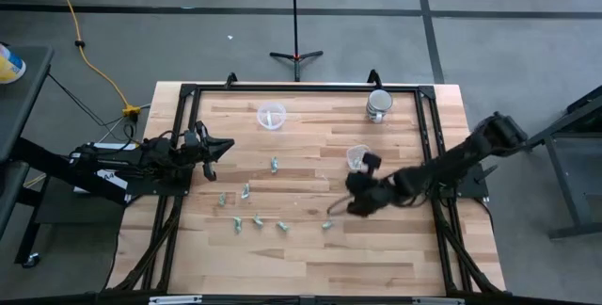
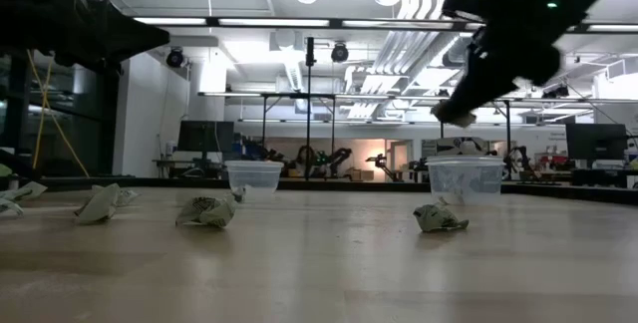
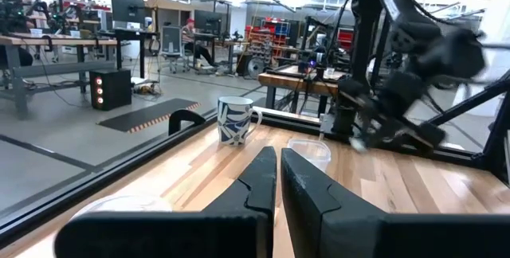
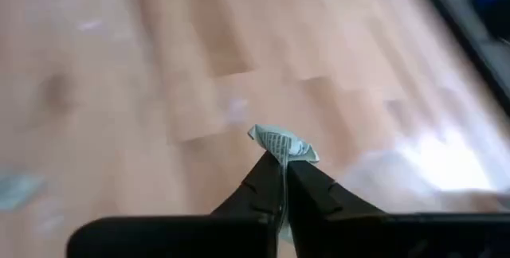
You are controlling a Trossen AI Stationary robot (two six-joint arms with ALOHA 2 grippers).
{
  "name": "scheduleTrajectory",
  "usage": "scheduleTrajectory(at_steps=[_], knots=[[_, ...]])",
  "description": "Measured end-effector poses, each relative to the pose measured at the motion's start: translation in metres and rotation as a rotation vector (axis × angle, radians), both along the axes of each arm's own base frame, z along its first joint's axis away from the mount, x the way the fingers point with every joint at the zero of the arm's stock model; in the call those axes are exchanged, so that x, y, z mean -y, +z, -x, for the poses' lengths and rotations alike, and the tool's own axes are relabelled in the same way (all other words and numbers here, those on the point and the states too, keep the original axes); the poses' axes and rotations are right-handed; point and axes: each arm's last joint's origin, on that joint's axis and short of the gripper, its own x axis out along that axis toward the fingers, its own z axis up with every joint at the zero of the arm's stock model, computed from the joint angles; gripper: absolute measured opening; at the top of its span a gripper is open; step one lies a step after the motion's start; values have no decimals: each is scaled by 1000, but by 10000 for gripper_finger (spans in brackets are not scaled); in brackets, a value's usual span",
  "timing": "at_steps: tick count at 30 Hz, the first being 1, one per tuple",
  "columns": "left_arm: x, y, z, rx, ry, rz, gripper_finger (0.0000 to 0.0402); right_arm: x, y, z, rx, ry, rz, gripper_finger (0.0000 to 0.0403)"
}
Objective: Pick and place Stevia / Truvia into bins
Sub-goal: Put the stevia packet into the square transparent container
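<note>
Overhead, wooden table (image 1: 310, 248) framed by black rails, crumpled sweetener packets (image 1: 246, 192) scattered at centre, one packet (image 4: 284, 145) pinched by right gripper (image 4: 280, 166) above table beside near cup (image 1: 357, 157), far cup (image 1: 271, 116) and mug (image 1: 379, 104) behind, left gripper (image 3: 278, 166) slightly open, held at left edge, workshop benches beyond.

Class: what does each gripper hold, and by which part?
Right gripper pinches a sweetener packet by its lower edge. Left gripper, slightly open, holds nothing.

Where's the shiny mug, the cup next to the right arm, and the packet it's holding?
Patterned mug (image 1: 378, 105), high view, its rim.
Clear cup (image 1: 356, 157), high view, its rim.
Pinched packet (image 4: 284, 144), right wrist view, its crumpled middle.
</note>
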Motion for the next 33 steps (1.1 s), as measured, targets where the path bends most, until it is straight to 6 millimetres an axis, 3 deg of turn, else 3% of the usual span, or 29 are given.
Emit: scheduleTrajectory(at_steps=[6,10,15,19,22,27,30,33], knots=[[0,0,0,-1,0,0,56,51,6,5,-108,-148,-61,3],[0,0,0,-3,0,0,56,74,3,8,-170,-211,-125,15],[0,-1,0,-7,0,0,56,86,2,8,-208,-200,-185,42],[0,-1,0,-14,0,-1,56,87,2,6,-213,-153,-160,87],[0,-1,0,-13,0,-1,56,79,7,-6,-108,-33,-215,126],[0,-1,0,-13,-1,-1,56,37,23,-36,158,494,-309,165],[0,-1,0,-13,-1,-1,56,7,11,-42,133,696,-243,169],[0,-1,0,-14,-1,-1,56,-13,-12,-42,37,765,-212,169]])
